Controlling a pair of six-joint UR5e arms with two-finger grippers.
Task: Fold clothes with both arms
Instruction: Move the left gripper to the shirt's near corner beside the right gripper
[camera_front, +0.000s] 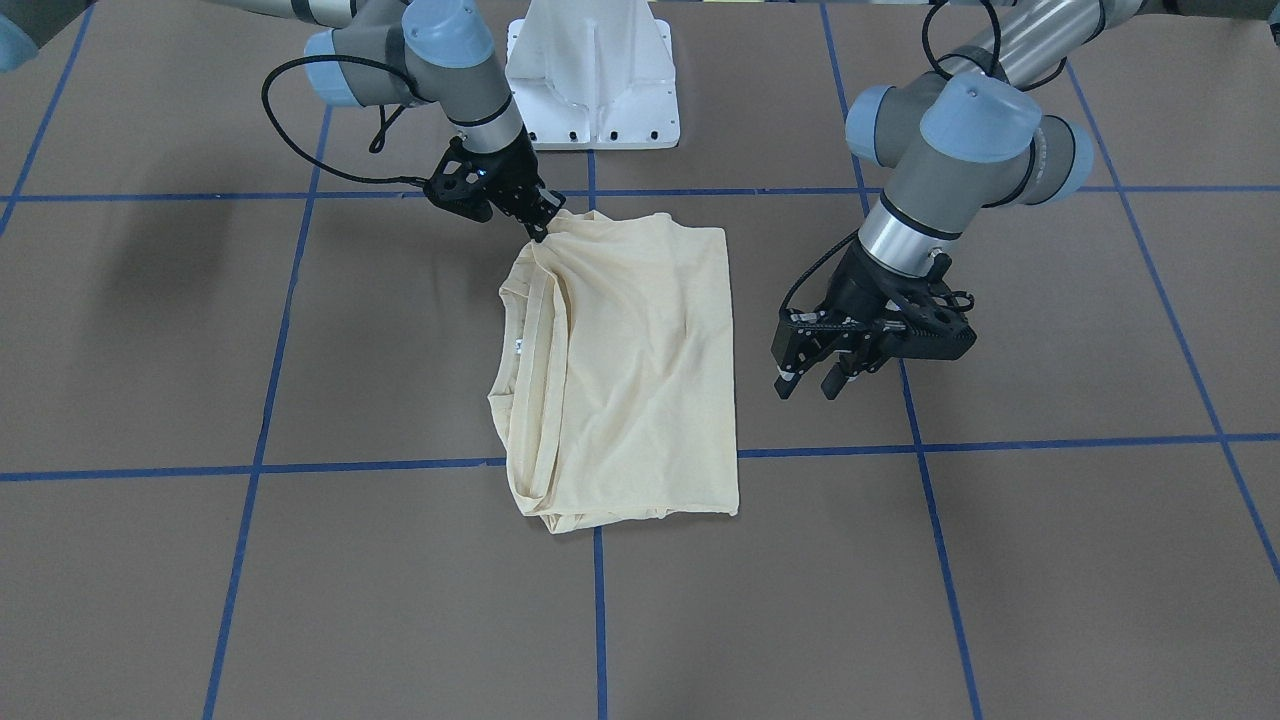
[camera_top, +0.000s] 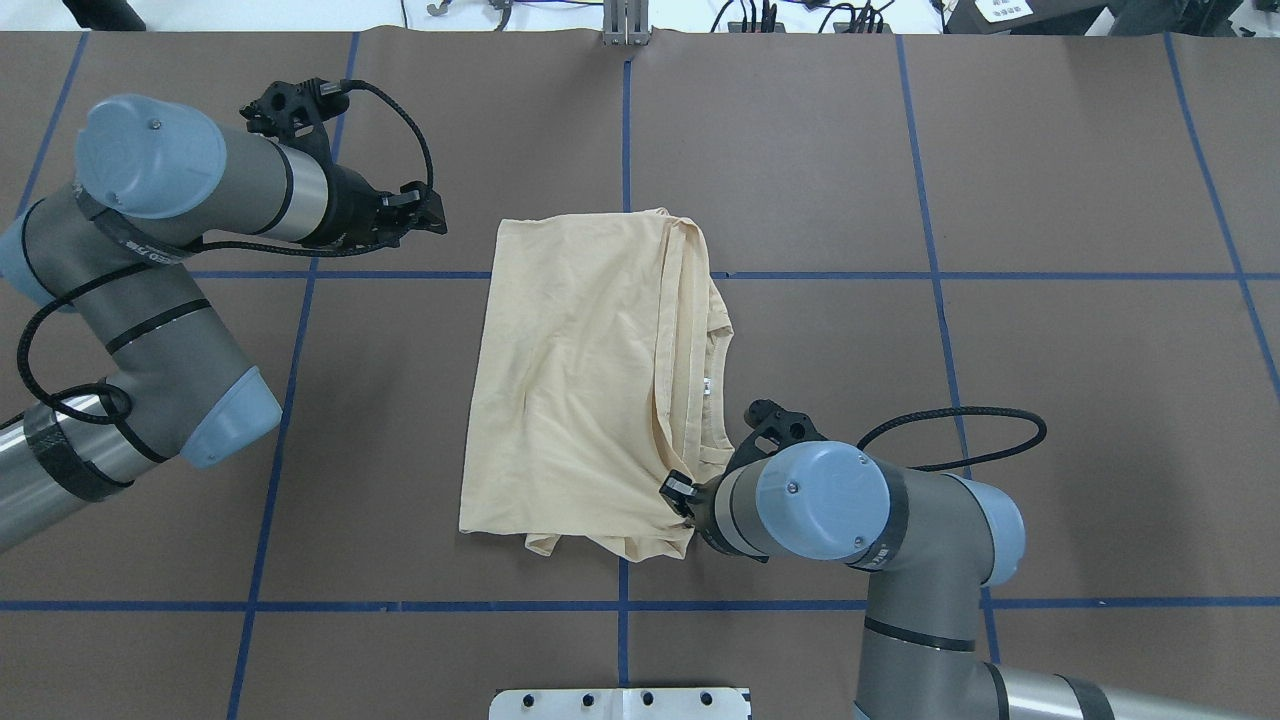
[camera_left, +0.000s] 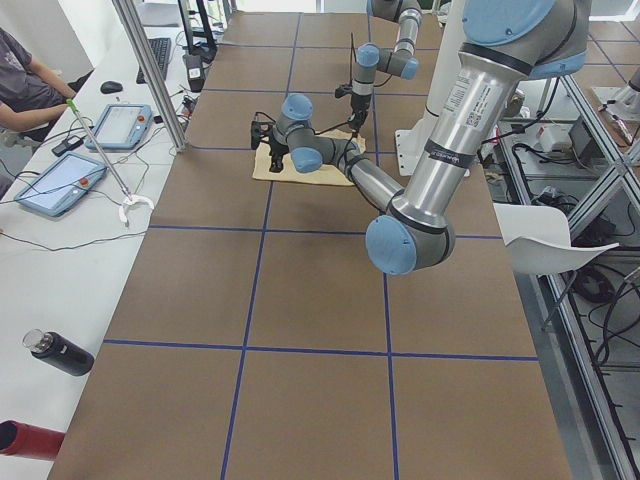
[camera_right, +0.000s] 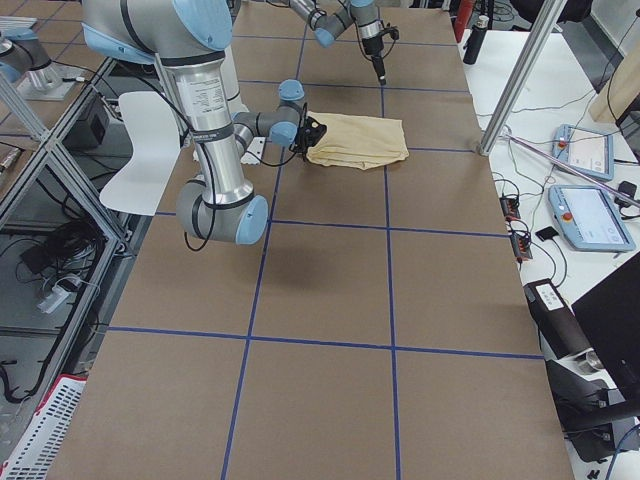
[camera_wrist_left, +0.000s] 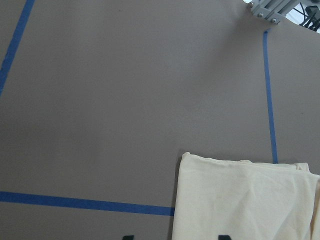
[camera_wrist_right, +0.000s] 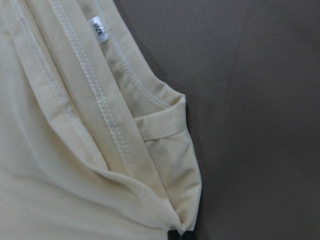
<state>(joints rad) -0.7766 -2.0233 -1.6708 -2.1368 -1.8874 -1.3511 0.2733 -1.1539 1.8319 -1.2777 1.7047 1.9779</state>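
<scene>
The cream-yellow shirt lies folded into a rough rectangle at the table's middle, also in the overhead view. Its white neck label faces up, and the print on it is visible. My right gripper is shut on the shirt's corner by the collar, nearest the robot's base. The right wrist view shows the cloth pinched at its tips. My left gripper is open and empty, held above the bare table beside the shirt's other long edge. The left wrist view shows the shirt's corner just ahead of it.
The white pedestal base stands behind the shirt on the robot's side. Blue tape lines cross the brown table. In the left side view a desk with tablets, a metal post and a dark bottle borders the table.
</scene>
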